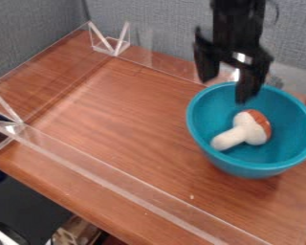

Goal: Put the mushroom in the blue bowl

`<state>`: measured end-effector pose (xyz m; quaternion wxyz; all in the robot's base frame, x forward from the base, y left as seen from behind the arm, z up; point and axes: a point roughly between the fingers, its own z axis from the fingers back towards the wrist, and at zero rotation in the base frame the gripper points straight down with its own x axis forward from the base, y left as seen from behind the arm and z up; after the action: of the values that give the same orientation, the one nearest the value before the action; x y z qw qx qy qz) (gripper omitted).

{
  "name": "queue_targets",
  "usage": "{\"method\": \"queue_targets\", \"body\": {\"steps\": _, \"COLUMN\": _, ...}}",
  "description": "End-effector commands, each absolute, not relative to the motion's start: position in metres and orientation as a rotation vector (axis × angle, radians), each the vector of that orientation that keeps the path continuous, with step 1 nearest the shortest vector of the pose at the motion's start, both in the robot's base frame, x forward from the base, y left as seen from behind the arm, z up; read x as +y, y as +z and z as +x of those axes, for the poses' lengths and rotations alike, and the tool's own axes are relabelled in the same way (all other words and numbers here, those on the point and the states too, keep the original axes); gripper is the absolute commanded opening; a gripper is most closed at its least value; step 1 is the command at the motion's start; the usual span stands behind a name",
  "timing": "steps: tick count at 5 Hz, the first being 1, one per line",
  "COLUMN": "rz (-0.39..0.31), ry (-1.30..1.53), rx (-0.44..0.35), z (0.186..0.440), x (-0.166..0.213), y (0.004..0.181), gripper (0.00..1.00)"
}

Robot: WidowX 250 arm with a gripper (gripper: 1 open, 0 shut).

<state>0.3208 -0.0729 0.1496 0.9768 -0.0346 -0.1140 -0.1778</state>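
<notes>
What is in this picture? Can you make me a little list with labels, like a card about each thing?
mushroom: lying on its side inside the bowl, cream stem, reddish-brown cap
blue bowl: on the wooden table, right side, upright
gripper: above the bowl's back rim, jaws open, holding nothing
table: brown wood with clear plastic walls around it
task: looks done, mushroom is in the bowl
</notes>
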Motion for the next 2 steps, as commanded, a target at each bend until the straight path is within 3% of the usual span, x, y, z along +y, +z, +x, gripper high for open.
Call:
{"method": "queue_targets", "body": {"steps": 1, "rz": -0.044, "ry": -0.339, "rx": -0.311, "z": 0.315, "x": -0.066, "y": 0.190, "gripper": 1.00}}
{"method": "queue_targets", "body": {"steps": 2, "rz": -0.054, "ry": -0.346, "rx": -0.307, "z": 0.305, "x": -0.070, "y": 0.190, "gripper": 1.00}}
